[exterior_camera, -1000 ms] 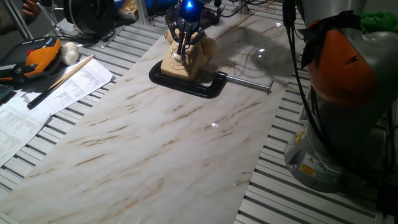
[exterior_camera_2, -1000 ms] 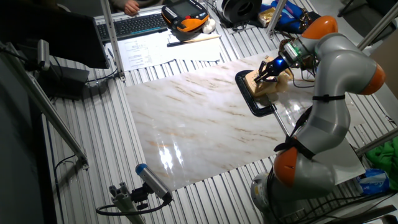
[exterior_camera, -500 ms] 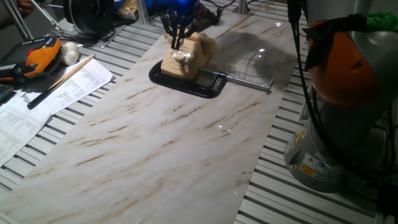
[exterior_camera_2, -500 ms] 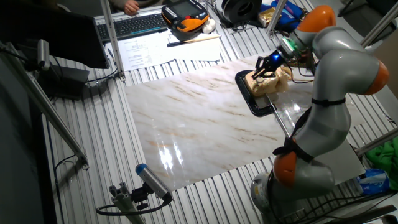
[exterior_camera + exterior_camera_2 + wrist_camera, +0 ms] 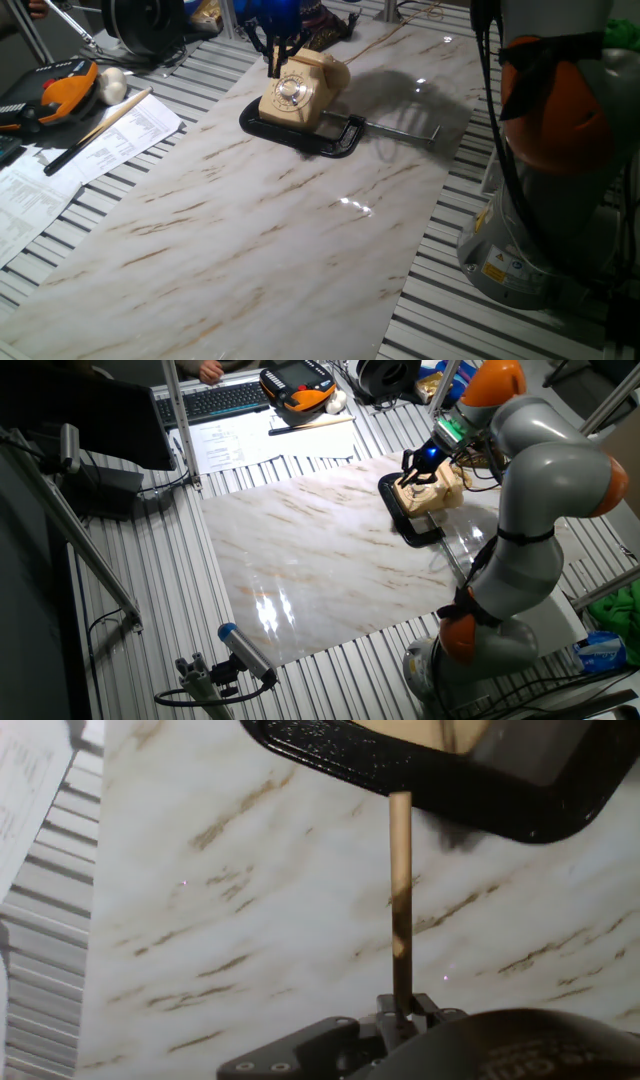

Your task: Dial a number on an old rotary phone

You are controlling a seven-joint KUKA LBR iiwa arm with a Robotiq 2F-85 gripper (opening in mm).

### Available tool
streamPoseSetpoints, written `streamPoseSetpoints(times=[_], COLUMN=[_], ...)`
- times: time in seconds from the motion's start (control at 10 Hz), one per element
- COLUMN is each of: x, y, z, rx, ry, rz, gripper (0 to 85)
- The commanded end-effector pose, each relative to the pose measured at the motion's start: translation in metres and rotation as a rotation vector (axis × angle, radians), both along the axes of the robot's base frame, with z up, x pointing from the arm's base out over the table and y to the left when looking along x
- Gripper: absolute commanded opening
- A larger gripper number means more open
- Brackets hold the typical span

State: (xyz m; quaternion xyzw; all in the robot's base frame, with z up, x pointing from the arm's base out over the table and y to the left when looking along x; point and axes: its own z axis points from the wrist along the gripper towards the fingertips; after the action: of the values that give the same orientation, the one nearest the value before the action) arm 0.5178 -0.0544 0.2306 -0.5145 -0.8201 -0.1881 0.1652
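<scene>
Hand view first: the gripper [image 5: 402,1010] sits at the bottom edge, its fingers pinched tight around a thin wooden stick [image 5: 399,890] that runs straight up the middle of the frame toward the black clamp [image 5: 420,765] along the top. On one fixed view, the phone [image 5: 298,90] rests in the upper middle on the marble board [image 5: 260,220], hugged by that clamp, with the gripper just above its upper left corner. Papers [image 5: 70,160] lie at the left edge
</scene>
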Motion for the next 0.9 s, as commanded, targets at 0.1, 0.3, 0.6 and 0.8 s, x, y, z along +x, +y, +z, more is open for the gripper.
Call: streamPoseSetpoints(times=[0.1,0.3,0.6,0.8], x=[-0.0002,0.0005,0.0028,0.0031], y=[0.0003,-0.0005,-0.0021,-0.0027], z=[0.0005,0.0007,-0.0009,-0.0007], rx=[-0.197,-0.252,-0.260,-0.291], ry=[-0.149,-0.203,-0.233,-0.250], rz=[0.244,0.385,0.489,0.509], gripper=[0.0,0.0,0.0,0.0])
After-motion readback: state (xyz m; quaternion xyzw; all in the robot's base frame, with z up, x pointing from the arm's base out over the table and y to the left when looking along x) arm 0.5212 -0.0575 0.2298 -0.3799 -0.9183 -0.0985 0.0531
